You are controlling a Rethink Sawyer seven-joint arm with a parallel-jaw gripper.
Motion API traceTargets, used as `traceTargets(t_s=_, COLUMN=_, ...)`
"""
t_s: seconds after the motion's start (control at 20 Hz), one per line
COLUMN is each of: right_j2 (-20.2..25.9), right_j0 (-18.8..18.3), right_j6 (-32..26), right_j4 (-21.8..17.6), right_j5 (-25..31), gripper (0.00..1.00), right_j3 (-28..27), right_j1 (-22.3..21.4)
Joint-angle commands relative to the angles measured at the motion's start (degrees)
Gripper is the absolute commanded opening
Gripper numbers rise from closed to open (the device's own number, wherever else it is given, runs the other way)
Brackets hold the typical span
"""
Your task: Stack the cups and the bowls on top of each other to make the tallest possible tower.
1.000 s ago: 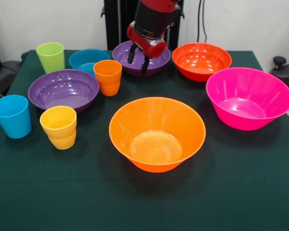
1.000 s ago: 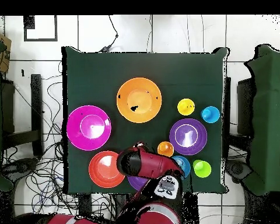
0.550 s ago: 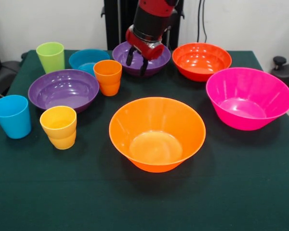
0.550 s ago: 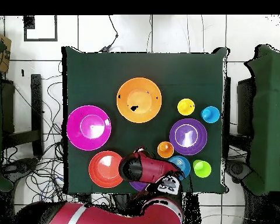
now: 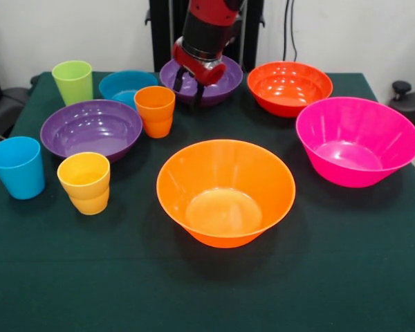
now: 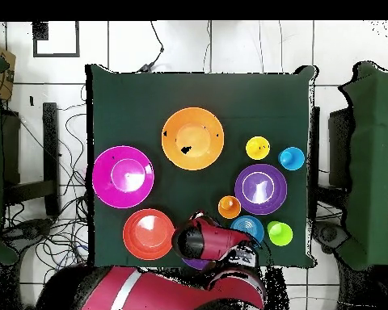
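We see the hand [image 5: 191, 81] open and empty, apparently straddling the far purple bowl's [image 5: 221, 81] near rim on the table [image 5: 332, 277]. We should lower squarely, close on the rim, then lift level toward the wide orange bowl [image 5: 225, 190].

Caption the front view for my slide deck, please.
Sawyer gripper, jaws open, hovers over the far purple bowl; cups and bowls all unstacked.

Gripper [image 5: 191, 80] above far purple bowl [image 5: 218, 79]
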Motion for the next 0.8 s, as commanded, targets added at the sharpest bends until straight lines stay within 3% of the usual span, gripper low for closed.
traceTargets(t_s=0.05, right_j2=6.5, right_j0=-0.9, right_j6=3.0, right_j4=-3.5, right_j5=-4.2, gripper=1.0, right_j3=1.2, right_j1=3.9)
traceTargets(t_s=0.5, right_j2=6.1, right_j0=-1.6, right_j6=3.3, right_j4=-4.2, right_j5=-6.7, gripper=1.0, right_j3=-0.9, right_j1=6.9)
traceTargets(t_s=0.8, right_j2=7.5, right_j0=-2.0, right_j6=3.7, right_j4=-3.8, right_j5=-3.7, gripper=1.0, right_j3=2.3, right_j1=1.7)
